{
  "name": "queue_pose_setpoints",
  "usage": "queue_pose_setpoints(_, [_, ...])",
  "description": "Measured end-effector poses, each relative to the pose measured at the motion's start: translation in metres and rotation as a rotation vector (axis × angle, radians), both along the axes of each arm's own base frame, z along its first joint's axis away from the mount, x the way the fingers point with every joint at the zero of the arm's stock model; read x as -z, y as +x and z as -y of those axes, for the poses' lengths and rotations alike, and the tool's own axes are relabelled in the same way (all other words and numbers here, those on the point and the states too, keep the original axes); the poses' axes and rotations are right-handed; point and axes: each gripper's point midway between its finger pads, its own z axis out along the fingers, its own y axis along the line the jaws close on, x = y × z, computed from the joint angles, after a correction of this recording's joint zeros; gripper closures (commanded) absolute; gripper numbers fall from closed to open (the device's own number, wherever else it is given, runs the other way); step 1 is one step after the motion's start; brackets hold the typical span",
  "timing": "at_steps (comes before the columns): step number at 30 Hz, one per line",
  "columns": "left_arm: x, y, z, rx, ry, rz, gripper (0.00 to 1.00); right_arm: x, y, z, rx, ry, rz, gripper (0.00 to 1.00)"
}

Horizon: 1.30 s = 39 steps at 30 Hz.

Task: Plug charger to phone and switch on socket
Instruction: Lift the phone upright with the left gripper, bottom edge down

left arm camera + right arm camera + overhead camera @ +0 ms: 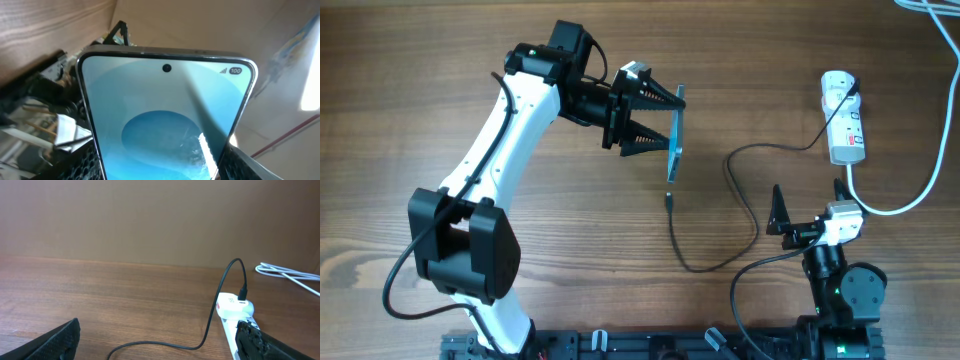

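Mid-counter, the phone (676, 140) is gripped on edge by the L claw (670, 118), its turquoise screen lit. The R claw (157, 330) is spread wide w/ nothing in it, low over the counter (470, 60), a brown wood-grain top. The charger (669, 200) is looped across it, tip near the phone but apart. The socket (844, 125) is laid far R beside a white cable (920, 195). A plain brown wall (150, 220) is seen behind.

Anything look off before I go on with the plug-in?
Nothing damaged or spilled. The phone is held on edge in the left gripper; the charger tip lies loose on the table near it, unplugged.
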Motion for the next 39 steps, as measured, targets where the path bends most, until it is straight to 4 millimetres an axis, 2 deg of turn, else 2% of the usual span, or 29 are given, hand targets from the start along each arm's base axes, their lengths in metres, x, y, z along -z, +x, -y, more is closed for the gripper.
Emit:
queue_pose_setpoints(13, [-0.003, 0.018, -0.023, -0.076, 0.005, -0.088, 0.34, 0.0, 0.0, 0.0, 0.0, 0.0, 0.0, 0.0])
queue_pose_setpoints(26, [-0.003, 0.02, -0.025, -0.086, 0.016, -0.134, 0.34, 0.0, 0.0, 0.0, 0.0, 0.0, 0.0, 0.0])
queue_pose_setpoints(34, [-0.003, 0.034, -0.045, -0.145, 0.014, -0.146, 0.33, 0.0, 0.0, 0.0, 0.0, 0.0, 0.0, 0.0])
queue_pose_setpoints(39, [-0.003, 0.036, -0.048, -0.155, 0.013, -0.146, 0.33, 0.0, 0.0, 0.0, 0.0, 0.0, 0.0, 0.0])
